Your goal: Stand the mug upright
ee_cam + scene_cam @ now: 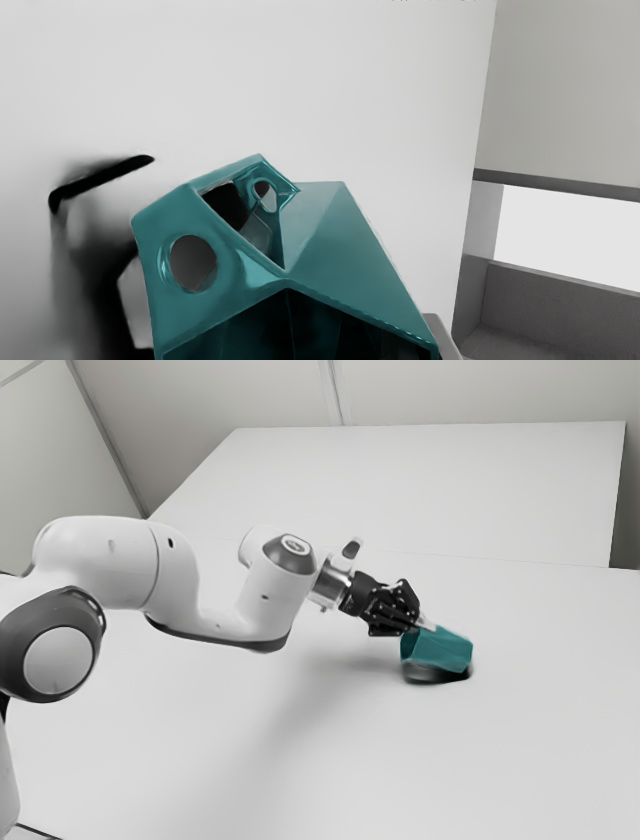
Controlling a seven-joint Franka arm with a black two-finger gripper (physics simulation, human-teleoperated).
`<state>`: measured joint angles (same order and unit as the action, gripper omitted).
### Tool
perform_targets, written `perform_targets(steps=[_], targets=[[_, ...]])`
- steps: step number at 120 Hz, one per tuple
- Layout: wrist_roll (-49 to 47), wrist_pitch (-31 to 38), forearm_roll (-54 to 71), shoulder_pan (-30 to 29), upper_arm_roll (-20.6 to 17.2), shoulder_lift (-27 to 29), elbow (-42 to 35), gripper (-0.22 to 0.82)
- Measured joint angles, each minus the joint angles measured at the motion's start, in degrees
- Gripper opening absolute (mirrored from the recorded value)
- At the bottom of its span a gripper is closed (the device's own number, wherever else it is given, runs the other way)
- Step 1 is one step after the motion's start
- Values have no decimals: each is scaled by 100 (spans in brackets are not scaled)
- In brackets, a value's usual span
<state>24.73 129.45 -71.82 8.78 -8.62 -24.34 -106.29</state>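
Exterior view, hand (pixel 427 625) at mug (pixel 442 650), table (pixel 540 760), wall (pixel 220 395)

Teal mug (pixel 440 650); black end effector (pixel 424 624); white tabletop (pixel 540 750)

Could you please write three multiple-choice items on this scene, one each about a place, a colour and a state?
1. Where is the gripper relative to the mug?
A) Toward the exterior view's right
B) Toward the exterior view's left
C) Underneath it

2. What colour is the mug?
A) Teal
B) Red
C) Yellow

3. How is the mug's mouth?
A) Covered by a lid
B) Flat against the table
C) Uncovered, facing the hand's camera

1: B, the hand reaches the mug from that side.
2: A, both views show teal walls.
3: C, the wrist view looks into its dark inside.
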Motion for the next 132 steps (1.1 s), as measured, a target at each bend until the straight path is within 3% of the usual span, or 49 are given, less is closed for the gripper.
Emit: perform_targets(steps=[31, 47, 77, 107, 132], targets=[[-10, 1, 458, -7, 23, 572, -44, -17], [-243, -58, 1771, -53, 73, 1147, -77, -18], [-770, -755, 4648, -97, 600, 1943, -85, -18], [-1166, -1345, 6344, -138, 841, 1991, -181, -18], [-1394, -1108, 6772, -63, 854, 1936, -813, -18]])
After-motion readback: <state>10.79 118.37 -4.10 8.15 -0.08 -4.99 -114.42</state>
